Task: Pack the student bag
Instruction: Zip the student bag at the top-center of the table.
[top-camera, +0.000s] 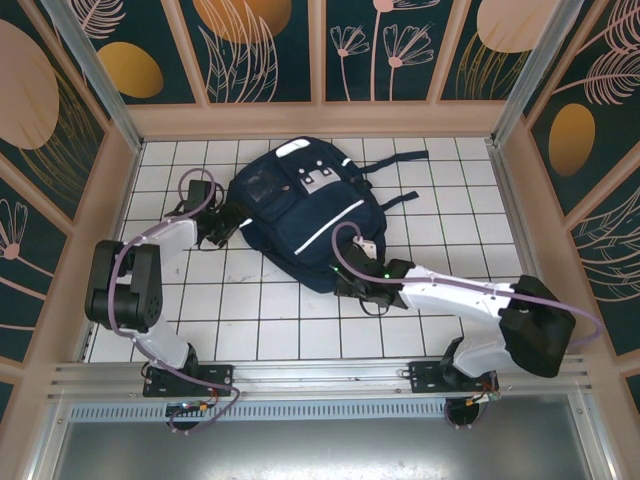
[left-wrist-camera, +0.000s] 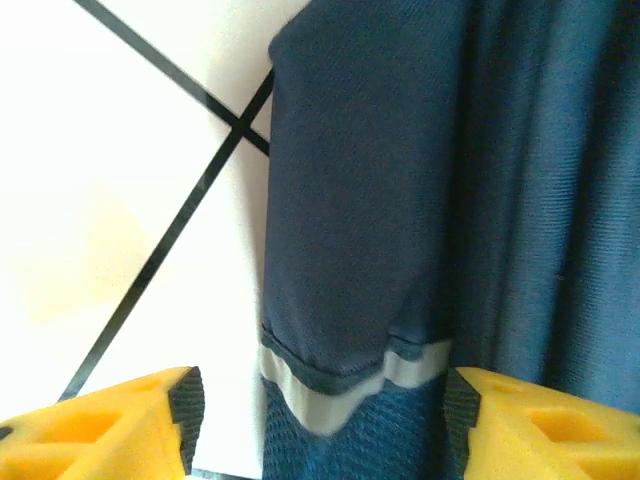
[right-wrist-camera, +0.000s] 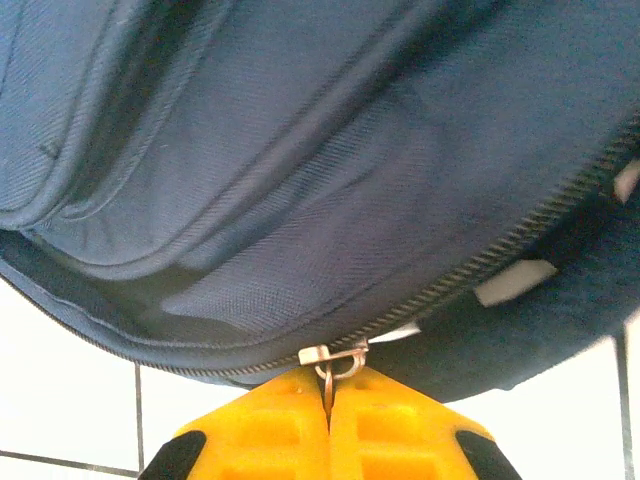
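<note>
Right gripper (right-wrist-camera: 328, 388) pinching zipper pull (right-wrist-camera: 336, 357) | left gripper (left-wrist-camera: 318, 408) spread | student bag (top-camera: 300, 212) navy, white-striped

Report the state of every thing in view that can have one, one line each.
student bag: lying flat on the tiled table, front pockets up.
zipper: teeth meshed on the stretch right of the pull; unclear left of it.
zipper pull: pinched by the right hand.
left hand: open, the bag's side fabric in the gap, not gripped.
right hand: shut on the zipper pull.
</note>
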